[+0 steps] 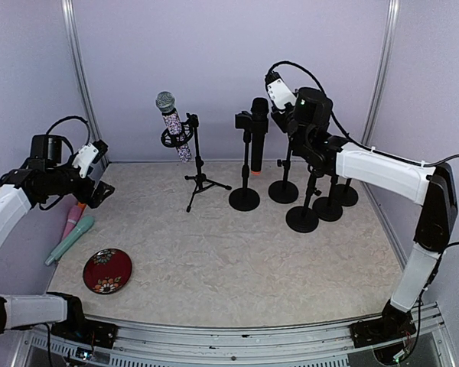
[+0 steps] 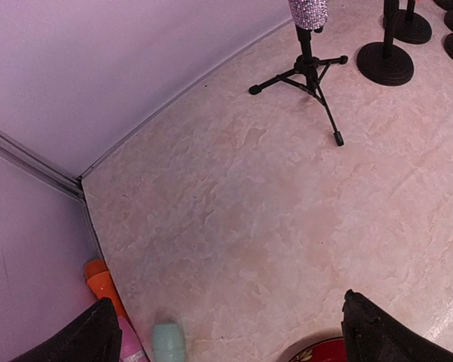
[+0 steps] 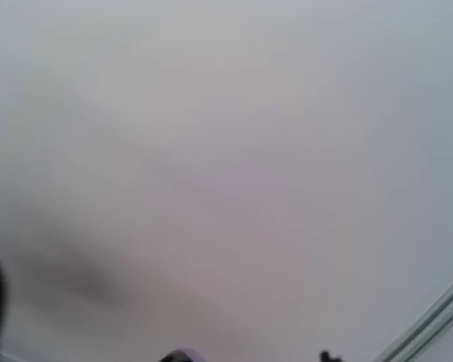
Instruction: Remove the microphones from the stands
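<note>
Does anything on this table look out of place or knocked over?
A pink microphone and a teal microphone lie flat and unmounted by the left wall, beside the red plate. Nothing looks spilled or broken.

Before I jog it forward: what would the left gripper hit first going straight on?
The left gripper would most likely meet bare table, well short of the tripod stand; depth unclear.

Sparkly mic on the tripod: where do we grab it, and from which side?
Probably the shaft of the sparkly mic, between its head and the ring clip. It leans head-up toward the left, and the tripod post stands on its right. So come from the left with the jaws across the shaft, then draw it up along its tilt.
</note>
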You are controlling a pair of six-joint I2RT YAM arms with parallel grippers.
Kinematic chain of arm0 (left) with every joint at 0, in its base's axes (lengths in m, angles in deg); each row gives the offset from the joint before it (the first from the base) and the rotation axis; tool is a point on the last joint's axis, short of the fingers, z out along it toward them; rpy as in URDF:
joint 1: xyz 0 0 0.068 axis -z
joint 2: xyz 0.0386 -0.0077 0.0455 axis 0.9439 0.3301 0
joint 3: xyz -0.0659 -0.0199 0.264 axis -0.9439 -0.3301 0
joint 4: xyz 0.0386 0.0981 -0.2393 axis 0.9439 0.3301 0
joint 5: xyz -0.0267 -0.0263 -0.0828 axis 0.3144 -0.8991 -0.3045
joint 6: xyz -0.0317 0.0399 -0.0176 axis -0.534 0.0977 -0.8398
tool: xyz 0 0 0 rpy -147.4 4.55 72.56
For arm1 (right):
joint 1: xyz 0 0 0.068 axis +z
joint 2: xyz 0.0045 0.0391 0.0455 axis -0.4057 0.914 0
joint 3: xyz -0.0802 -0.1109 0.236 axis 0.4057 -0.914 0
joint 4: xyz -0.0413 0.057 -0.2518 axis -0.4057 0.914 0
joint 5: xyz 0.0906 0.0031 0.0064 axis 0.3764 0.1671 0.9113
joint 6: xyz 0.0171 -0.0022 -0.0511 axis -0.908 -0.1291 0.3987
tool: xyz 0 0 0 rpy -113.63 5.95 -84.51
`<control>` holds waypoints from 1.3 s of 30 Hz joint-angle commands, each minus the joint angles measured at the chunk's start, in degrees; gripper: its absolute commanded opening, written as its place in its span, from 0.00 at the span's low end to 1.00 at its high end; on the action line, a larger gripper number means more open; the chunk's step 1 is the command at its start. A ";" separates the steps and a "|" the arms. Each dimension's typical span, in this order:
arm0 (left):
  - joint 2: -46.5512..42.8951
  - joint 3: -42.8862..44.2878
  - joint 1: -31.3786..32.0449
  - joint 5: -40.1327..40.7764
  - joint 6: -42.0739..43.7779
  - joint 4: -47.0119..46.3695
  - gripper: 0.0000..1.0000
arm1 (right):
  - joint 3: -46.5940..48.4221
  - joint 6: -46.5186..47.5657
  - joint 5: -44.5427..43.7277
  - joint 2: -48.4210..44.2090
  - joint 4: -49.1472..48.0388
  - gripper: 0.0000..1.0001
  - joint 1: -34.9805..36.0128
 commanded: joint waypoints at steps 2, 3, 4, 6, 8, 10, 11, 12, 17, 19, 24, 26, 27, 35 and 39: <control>-1.19 -1.95 1.38 -5.80 -1.99 0.05 0.99 | -0.92 1.66 -2.48 -4.19 -1.90 0.07 4.76; -1.46 -2.18 1.42 -6.08 -2.27 -0.05 0.99 | -1.15 1.70 -2.81 -4.91 -2.04 0.04 5.64; -1.68 -2.39 1.45 -6.46 -2.33 0.01 0.99 | -1.34 1.72 -3.09 -5.52 -2.00 0.03 6.50; -2.16 -2.50 1.42 -6.83 -2.32 0.44 0.99 | -1.92 1.56 -3.61 -7.12 -1.92 0.00 8.31; -2.59 -2.72 1.40 -6.93 -2.09 0.92 0.99 | -2.60 1.85 -4.33 -8.82 -1.87 0.00 10.54; -2.90 -2.86 1.37 -7.25 -1.78 1.58 0.99 | -2.95 2.93 -5.61 -9.64 -2.19 0.00 12.48; -2.97 -2.94 1.36 -7.37 -1.65 1.91 0.99 | -3.15 3.79 -6.92 -10.03 -2.79 0.00 13.44; -2.99 -3.01 1.37 -7.47 -1.62 2.16 0.99 | -3.48 4.58 -7.85 -10.38 -3.31 0.00 14.39; -3.25 -2.91 1.45 -8.45 -1.20 3.64 0.99 | -5.56 3.39 -9.50 -13.06 -3.04 0.00 19.03; -3.30 -2.74 1.46 -9.13 -1.22 4.25 0.99 | -5.43 2.71 -9.93 -13.40 -2.28 0.00 20.83; -3.43 -1.76 1.50 -12.09 -1.43 5.43 0.99 | -2.92 -2.71 -4.68 -13.01 2.59 0.00 25.75; -3.43 -1.28 1.51 -13.61 -1.89 5.64 0.99 | -1.08 -3.94 -2.15 -11.48 3.40 0.00 27.79; -3.37 -1.18 1.51 -14.43 -1.99 5.79 0.99 | -0.31 -4.20 -0.90 -10.57 3.38 0.00 28.66; -2.90 1.48 1.53 -20.88 -3.24 3.08 0.98 | 9.92 -5.30 8.50 -1.16 2.43 0.00 31.81; -1.67 3.20 2.17 -26.77 -5.59 0.57 0.95 | 15.76 -6.74 13.63 3.61 2.77 0.00 32.23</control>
